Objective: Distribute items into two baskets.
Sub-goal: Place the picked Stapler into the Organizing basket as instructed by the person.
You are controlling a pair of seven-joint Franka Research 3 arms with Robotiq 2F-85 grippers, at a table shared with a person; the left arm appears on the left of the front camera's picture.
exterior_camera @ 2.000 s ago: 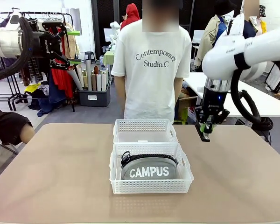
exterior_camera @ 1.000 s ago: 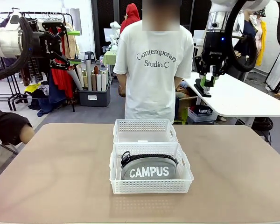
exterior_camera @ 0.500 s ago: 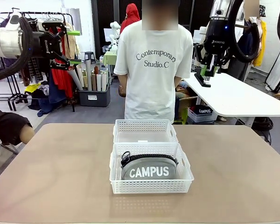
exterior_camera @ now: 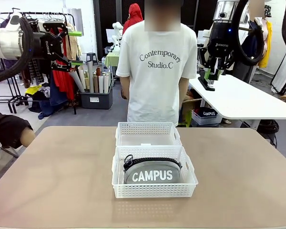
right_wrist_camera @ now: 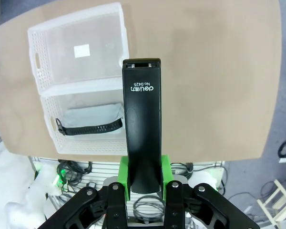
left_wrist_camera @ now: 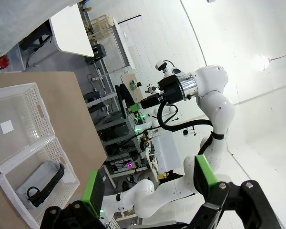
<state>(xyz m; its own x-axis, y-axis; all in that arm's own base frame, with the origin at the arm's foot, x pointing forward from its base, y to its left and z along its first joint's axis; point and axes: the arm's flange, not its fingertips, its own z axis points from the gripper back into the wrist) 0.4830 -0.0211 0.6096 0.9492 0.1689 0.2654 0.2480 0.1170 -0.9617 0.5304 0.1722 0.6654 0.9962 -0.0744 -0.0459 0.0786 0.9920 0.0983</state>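
Note:
A grey pouch (exterior_camera: 152, 174) lettered "CAMPUS" lies in the nearer white basket (exterior_camera: 155, 190). The farther basket (exterior_camera: 148, 128), touching it, holds nothing but a small white label. My right gripper (exterior_camera: 211, 75) hangs high at the upper right, above the table's far right, shut on the black stapler (exterior_camera: 207, 86). From the right wrist the stapler (right_wrist_camera: 143, 119) stands between the green pads (right_wrist_camera: 125, 177), far above both baskets (right_wrist_camera: 38, 62) and the pouch (right_wrist_camera: 93, 117). My left gripper (exterior_camera: 76, 47) is open and raised at the far left, nothing between its fingers (left_wrist_camera: 93, 190).
A person in a white T-shirt (exterior_camera: 155, 67) stands at the far edge, directly behind the baskets, hands down. The tan tabletop (exterior_camera: 57, 181) spreads wide on both sides of the baskets. A white table (exterior_camera: 238, 98) stands behind at the right.
My right arm has lifted the stapler from just above the table beside the farther basket to high at the upper right. The left arm, baskets and pouch have not moved.

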